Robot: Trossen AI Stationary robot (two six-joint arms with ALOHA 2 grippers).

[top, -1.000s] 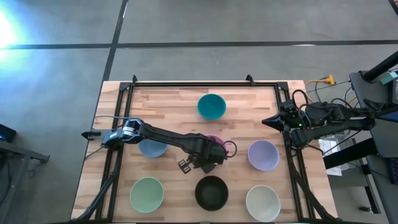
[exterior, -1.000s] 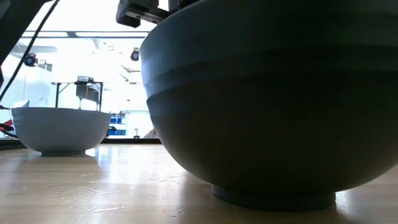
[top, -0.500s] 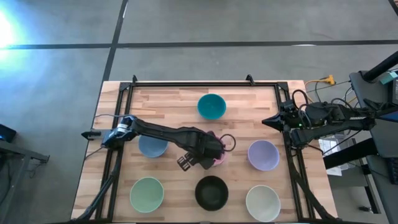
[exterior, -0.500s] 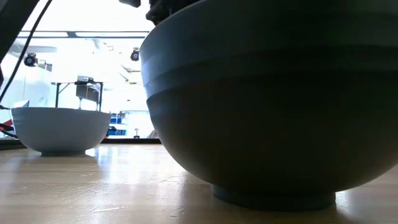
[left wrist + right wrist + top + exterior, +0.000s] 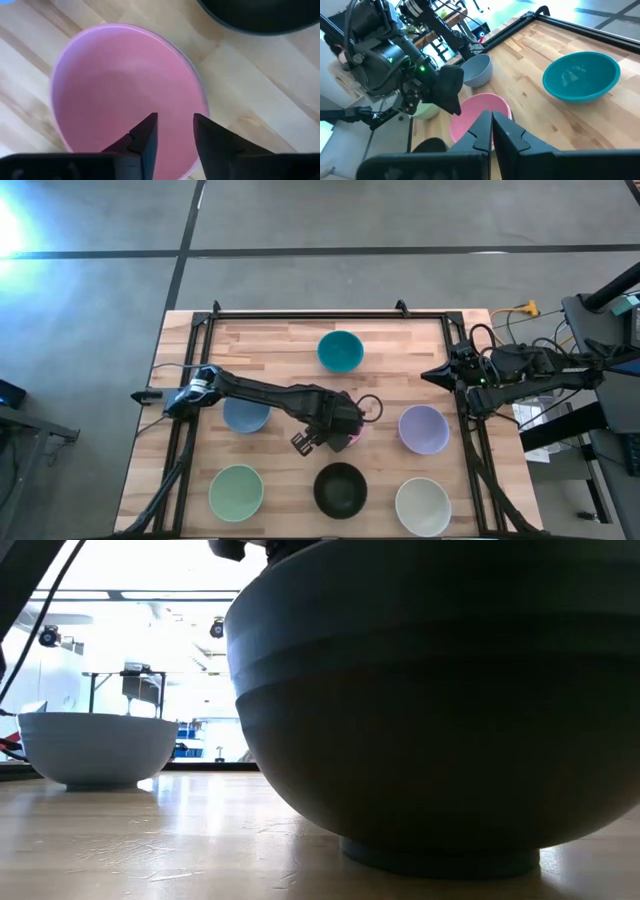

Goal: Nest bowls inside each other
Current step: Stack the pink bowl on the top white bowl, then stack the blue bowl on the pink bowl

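Note:
The pink bowl [image 5: 125, 90] stands on its base mid-table, also seen as the pink bowl [image 5: 351, 436] in the high view. My left gripper [image 5: 175, 122] hangs over its hollow, pointing down, fingers open with a narrow gap. I see no touch. Around it stand the teal bowl [image 5: 340, 350], blue bowl [image 5: 245, 416], lavender bowl [image 5: 423, 430], pale green bowl [image 5: 236, 490], a black bowl [image 5: 340, 490] and a white bowl [image 5: 422, 505]. The other bowls are visible. My right gripper [image 5: 491, 125] waits shut at the table's right edge.
The black bowl [image 5: 430, 710] fills the low view, with the blue bowl [image 5: 95, 750] behind it. A dark metal frame [image 5: 300, 313] runs along the far, left and right table edges. Bare wood lies between the teal bowl and the far edge.
My left gripper has shifted a little toward the far and right side, coming more squarely over the pink bowl. No bowl has moved.

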